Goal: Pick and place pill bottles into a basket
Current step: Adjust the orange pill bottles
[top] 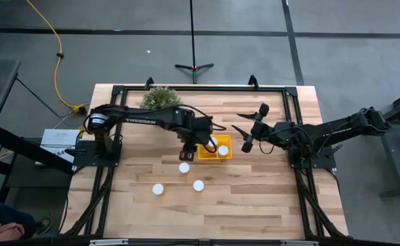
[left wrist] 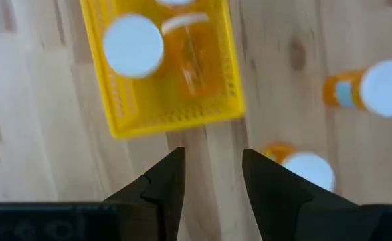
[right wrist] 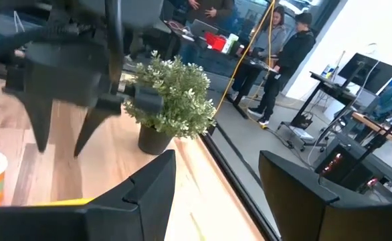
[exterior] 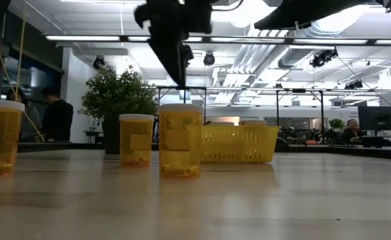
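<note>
The yellow basket (top: 216, 149) stands mid-table and holds pill bottles: two upright with their white caps (left wrist: 134, 45) up, and one lying on its side (left wrist: 192, 57). Three more bottles stand on the table nearer the front (top: 184, 167), (top: 158, 189), (top: 198, 185); they also show in the low view (exterior: 179, 140). My left gripper (top: 186, 150) hangs open and empty above the table at the basket's left side (left wrist: 213, 175). My right gripper (top: 245, 133) is open and empty, raised to the right of the basket (right wrist: 216, 184).
A bushy green potted plant (top: 160, 99) stands at the table's far edge behind the left arm. People stand in the room beyond the table (right wrist: 283, 53). Bare wood lies in front of the three standing bottles (top: 207, 219).
</note>
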